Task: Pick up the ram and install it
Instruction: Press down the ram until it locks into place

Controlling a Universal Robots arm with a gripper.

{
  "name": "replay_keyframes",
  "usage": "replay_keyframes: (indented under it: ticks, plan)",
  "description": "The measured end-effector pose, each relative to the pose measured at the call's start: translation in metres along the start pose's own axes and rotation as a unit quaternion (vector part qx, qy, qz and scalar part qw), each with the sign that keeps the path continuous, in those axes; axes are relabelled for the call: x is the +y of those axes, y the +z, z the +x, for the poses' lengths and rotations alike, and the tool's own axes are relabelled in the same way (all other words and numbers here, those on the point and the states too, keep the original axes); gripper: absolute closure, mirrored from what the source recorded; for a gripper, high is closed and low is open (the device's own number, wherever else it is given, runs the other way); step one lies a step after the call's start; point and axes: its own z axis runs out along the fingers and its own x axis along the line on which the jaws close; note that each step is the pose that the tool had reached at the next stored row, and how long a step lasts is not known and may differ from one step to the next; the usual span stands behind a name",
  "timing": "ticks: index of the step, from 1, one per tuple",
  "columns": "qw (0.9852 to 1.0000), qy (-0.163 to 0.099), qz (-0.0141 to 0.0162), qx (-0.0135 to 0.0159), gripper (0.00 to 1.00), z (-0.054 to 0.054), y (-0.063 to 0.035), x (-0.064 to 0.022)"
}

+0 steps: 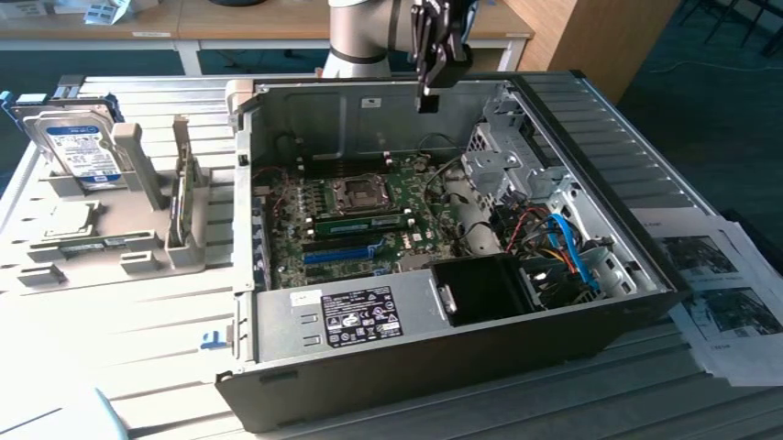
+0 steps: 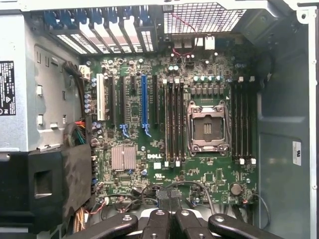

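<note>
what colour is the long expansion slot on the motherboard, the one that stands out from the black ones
Bright blue slot; it shows best in the wrist view.

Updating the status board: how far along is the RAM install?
Done, by the look of it: the ram stands in a motherboard slot beside the empty CPU socket. In hand: nothing; the tool is shut and empty, above the open case. Left: little that I can see; whether the slot's latches are closed cannot be told.

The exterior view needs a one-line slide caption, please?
Shut gripper above the open computer case, ram seated on the motherboard.
</note>
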Motion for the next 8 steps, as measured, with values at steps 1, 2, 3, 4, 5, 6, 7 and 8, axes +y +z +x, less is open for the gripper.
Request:
replay_keyframes:
  ticks: [1,2,3,4,5,6,7,8]
  plan:
    - [1.0,0.0,0.0,0.0,0.9,0.0,0.0006,0.0]
    - [1.0,0.0,0.0,0.0,0.9,0.0,0.0011,0.0]
    - [1.0,0.0,0.0,0.0,0.9,-0.0001,0.0018,0.0]
    - [1.0,0.0,0.0,0.0,0.9,-0.0001,0.0024,0.0001]
    - [1.0,0.0,0.0,0.0,0.9,-0.0001,0.0031,0.0]
    - [1.0,0.0,0.0,0.0,0.9,-0.0002,0.0038,0.0001]
    - [1.0,0.0,0.0,0.0,0.9,-0.0002,0.0046,0.0001]
    - [1.0,0.0,0.0,0.0,0.9,-0.0002,0.0053,0.0001]
